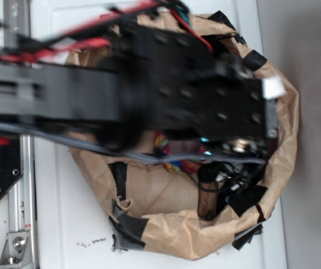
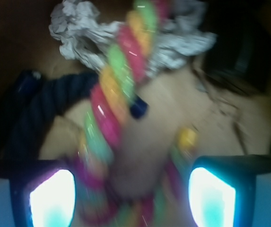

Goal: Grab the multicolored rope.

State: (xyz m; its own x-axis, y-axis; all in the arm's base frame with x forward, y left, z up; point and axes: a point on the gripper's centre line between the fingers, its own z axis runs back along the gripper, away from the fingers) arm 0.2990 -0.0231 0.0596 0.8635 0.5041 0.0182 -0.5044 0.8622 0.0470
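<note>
**Entry: approach step, jaws over the rope, grasp not yet made**

You have the black robot arm [image 1: 149, 84] reaching across the crumpled brown paper bag patched with black tape [image 1: 171, 235], which lies open on the white table [image 1: 65, 224]. In the exterior view the arm hides most of the bag's interior and is motion-blurred; only a small patch of coloured strands shows under it.

Inside the bag, the wrist view gives you the contents. The thick twisted glossy rope with pink-red, yellow and pale green strands [image 2: 118, 90] runs from the top of the frame down toward the camera, and its lower part curves into the gap between the two fingers. Just left of it lies the dark navy blue twisted rope [image 2: 40, 118], close beside it, possibly touching; blur prevents a firm call. Behind both sits a wad of crumpled grey-white paper [image 2: 88, 33].

The gripper [image 2: 130, 194] is spread: its two pads glow pale at lower left and lower right, well apart, with the multicoloured strands between them and nothing pinched.

Judgement: you are at the end of the approach. The next move calls for settling the motion, lowering a little further so the pads straddle only the multicoloured rope, keeping the left pad clear of the navy rope, then closing.
</note>
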